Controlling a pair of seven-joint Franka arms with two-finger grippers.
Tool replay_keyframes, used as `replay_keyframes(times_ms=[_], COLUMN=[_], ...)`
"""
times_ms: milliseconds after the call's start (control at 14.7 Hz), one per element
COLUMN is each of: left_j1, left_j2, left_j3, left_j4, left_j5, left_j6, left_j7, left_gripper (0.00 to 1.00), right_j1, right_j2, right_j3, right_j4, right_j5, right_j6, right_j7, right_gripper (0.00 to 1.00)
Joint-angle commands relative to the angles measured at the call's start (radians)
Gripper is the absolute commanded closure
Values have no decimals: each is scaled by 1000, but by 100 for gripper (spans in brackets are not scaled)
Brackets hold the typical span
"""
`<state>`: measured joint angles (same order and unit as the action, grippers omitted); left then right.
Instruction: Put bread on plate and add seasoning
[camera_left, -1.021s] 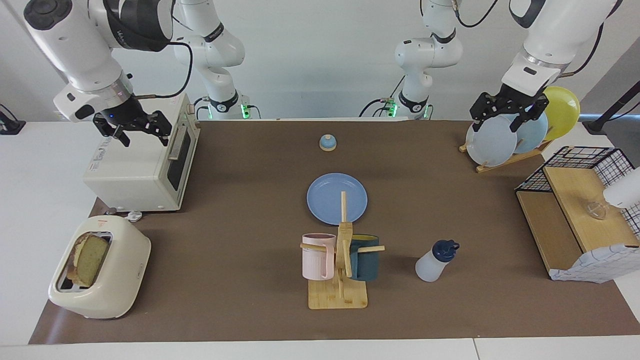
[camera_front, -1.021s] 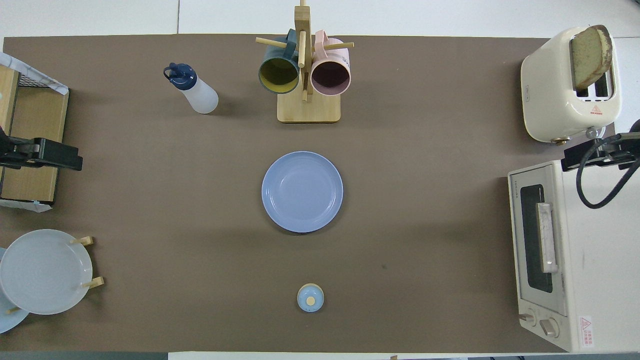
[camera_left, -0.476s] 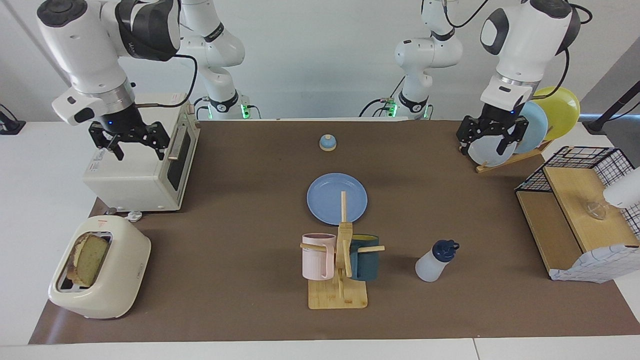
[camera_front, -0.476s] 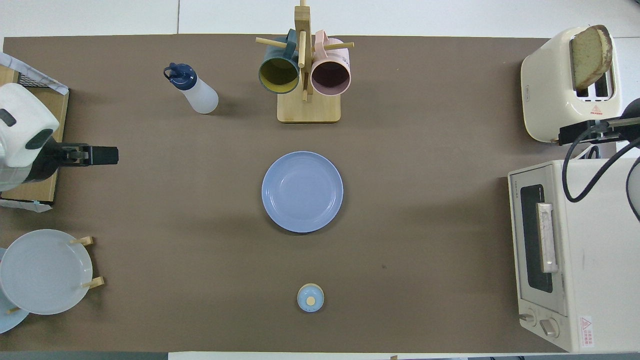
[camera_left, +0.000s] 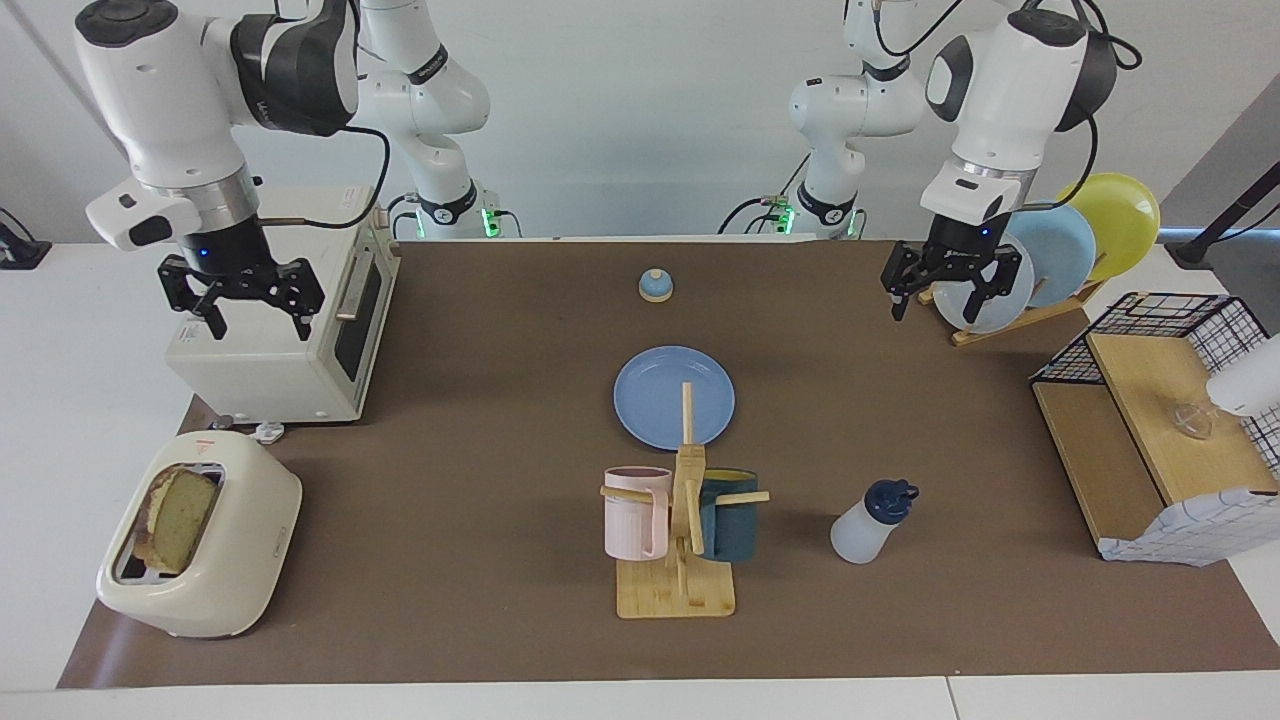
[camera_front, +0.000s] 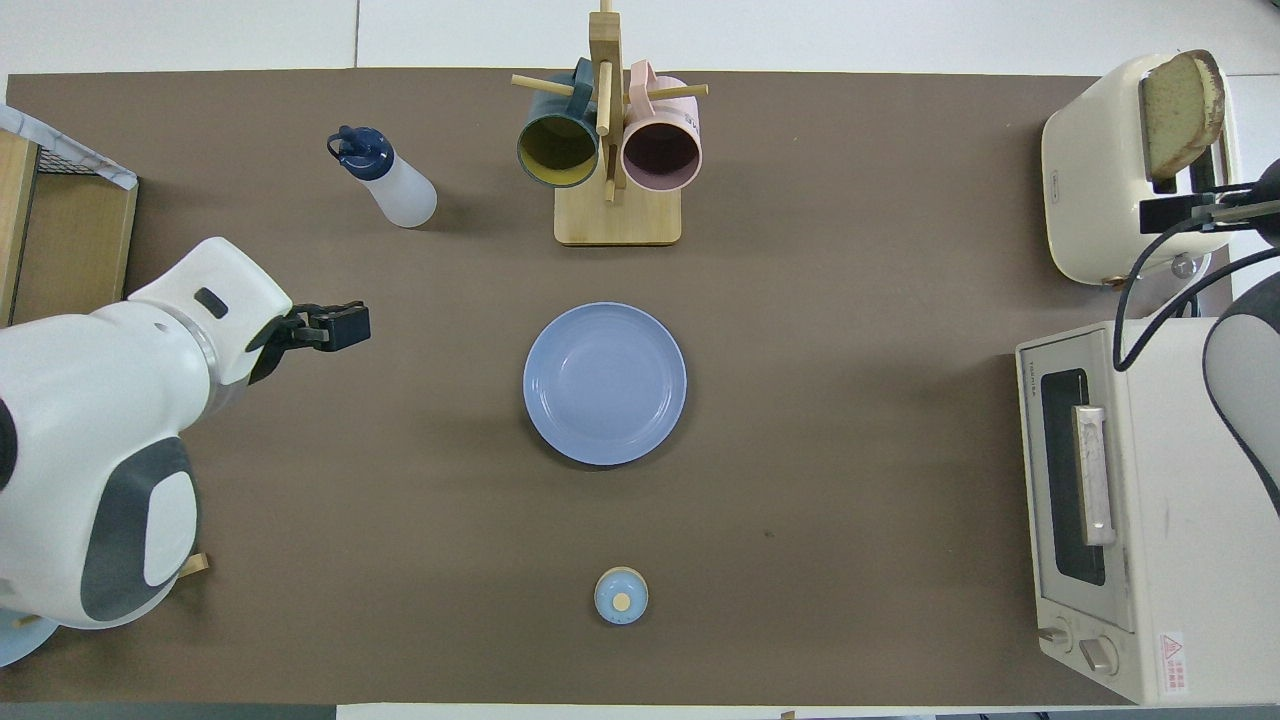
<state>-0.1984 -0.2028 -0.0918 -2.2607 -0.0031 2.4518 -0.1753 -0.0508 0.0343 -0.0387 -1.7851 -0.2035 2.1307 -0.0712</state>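
The bread (camera_left: 180, 520) (camera_front: 1180, 110) stands upright in a slot of the cream toaster (camera_left: 240, 580) (camera_front: 1090, 170) at the right arm's end of the table. The blue plate (camera_left: 660, 395) (camera_front: 605, 383) lies bare in the middle of the brown mat. The seasoning (camera_left: 868, 525) (camera_front: 395, 180), a white bottle with a navy cap, stands farther from the robots than the plate, toward the left arm's end. My right gripper (camera_left: 258, 322) (camera_front: 1175, 212) hangs open over the toaster oven, holding nothing. My left gripper (camera_left: 932, 312) (camera_front: 340, 325) hangs open over the mat beside the plate rack, also holding nothing.
A toaster oven (camera_left: 270, 350) (camera_front: 1150, 500) sits nearer the robots than the toaster. A mug rack (camera_left: 680, 590) (camera_front: 617, 215) with two mugs stands just past the plate. A small bell (camera_left: 655, 286) (camera_front: 621, 595), an upright plate rack (camera_left: 1050, 260) and a wire shelf (camera_left: 1150, 420) also stand here.
The left gripper came away from the plate rack and lower toward the table's middle. The right gripper shifted over the toaster oven toward the toaster. Both stayed open.
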Motion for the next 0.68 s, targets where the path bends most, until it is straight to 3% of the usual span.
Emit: replay_keyframes(times_ms=[0, 204, 612], left_j1=[-45, -64, -79], left_j2=[-23, 32, 229], left_j3=[14, 14, 17], left_j4=[-101, -216, -232], left_j5=[-2, -2, -3], left_j6=[128, 375, 714], left_j7=[-23, -24, -18], left_gripper=[0, 0, 0], right_j1=[-40, -63, -76], right_j2=[59, 117, 153], right_j3=[7, 5, -1], right_j4=[-1, 10, 26], right_j5=[-20, -78, -119], right_j6=[112, 202, 250], right_j7=[-18, -18, -10], right_gripper=[0, 0, 8])
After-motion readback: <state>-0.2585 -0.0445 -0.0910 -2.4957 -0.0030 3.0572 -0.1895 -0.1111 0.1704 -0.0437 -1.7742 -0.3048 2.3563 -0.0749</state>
